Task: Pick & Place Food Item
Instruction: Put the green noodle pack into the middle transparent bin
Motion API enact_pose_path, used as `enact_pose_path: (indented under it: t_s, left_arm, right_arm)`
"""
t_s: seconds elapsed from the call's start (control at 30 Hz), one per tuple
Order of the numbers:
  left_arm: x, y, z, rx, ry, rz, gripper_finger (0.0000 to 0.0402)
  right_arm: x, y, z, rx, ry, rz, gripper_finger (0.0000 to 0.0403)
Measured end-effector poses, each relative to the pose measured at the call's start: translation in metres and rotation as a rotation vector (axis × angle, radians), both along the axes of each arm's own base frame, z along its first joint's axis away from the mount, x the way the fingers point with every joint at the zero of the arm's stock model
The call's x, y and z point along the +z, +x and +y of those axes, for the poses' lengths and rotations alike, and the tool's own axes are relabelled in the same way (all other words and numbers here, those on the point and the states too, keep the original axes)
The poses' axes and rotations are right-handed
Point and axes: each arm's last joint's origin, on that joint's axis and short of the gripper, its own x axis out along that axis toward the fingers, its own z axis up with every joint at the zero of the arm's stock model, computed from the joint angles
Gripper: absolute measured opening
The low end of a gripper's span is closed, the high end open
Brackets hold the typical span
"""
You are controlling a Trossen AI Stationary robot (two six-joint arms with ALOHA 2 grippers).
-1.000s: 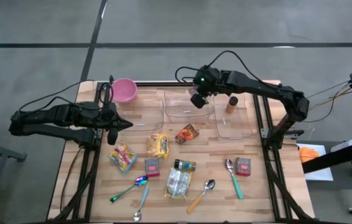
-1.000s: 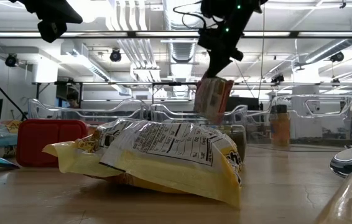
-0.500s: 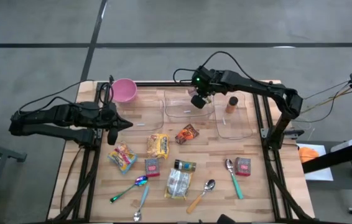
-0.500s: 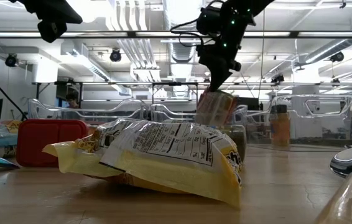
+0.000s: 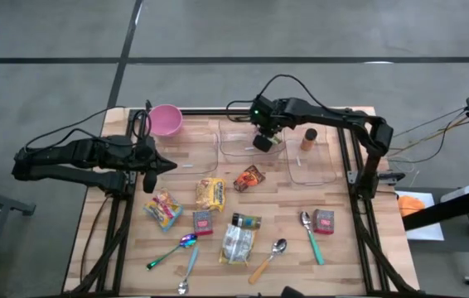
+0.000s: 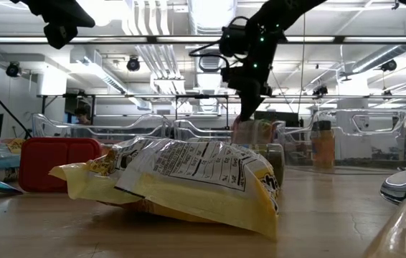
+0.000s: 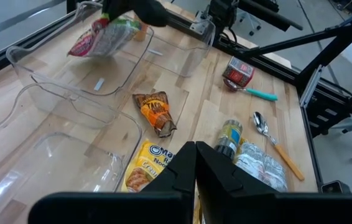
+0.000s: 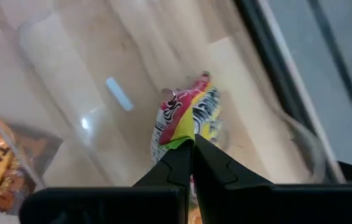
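The right pincer (image 5: 263,142) grips a red-and-yellow snack packet (image 8: 188,121) over the middle clear bin (image 5: 233,149) at the table's far side; the left pincer (image 5: 171,164) waits closed at left.

Counter (image 5: 342,248): pale wood planks, matt, visible grain. Bins (image 5: 243,147): clear plastic, smooth, glossy highlights on rims. Snack bag (image 8: 188,121): printed foil-like film, crinkled, shiny. Yellow bag (image 6: 189,179): glossy creased film. Spoons (image 5: 278,247): polished metal bowls; one handle teal plastic, one wood. Pink bowl (image 5: 165,120): matt plastic. Fingers (image 8: 182,165): black, matt.
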Motion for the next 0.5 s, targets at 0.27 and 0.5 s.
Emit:
enact_pose_path:
  t_s: [0.27, 0.5]
  left_arm:
    - [-0.0007, -0.0004, 0.0, 0.0, 0.0, 0.009, 0.0018]
    - [-0.0016, -0.0009, 0.0, 0.0, 0.0, 0.019, 0.0018]
  right_arm:
    - [-0.0088, 0.0035, 0.0018, 0.042, 0.08, -0.001, 0.0008]
    - [-0.0098, 0.0023, 0.0042, 0.067, 0.146, -0.009, 0.0008]
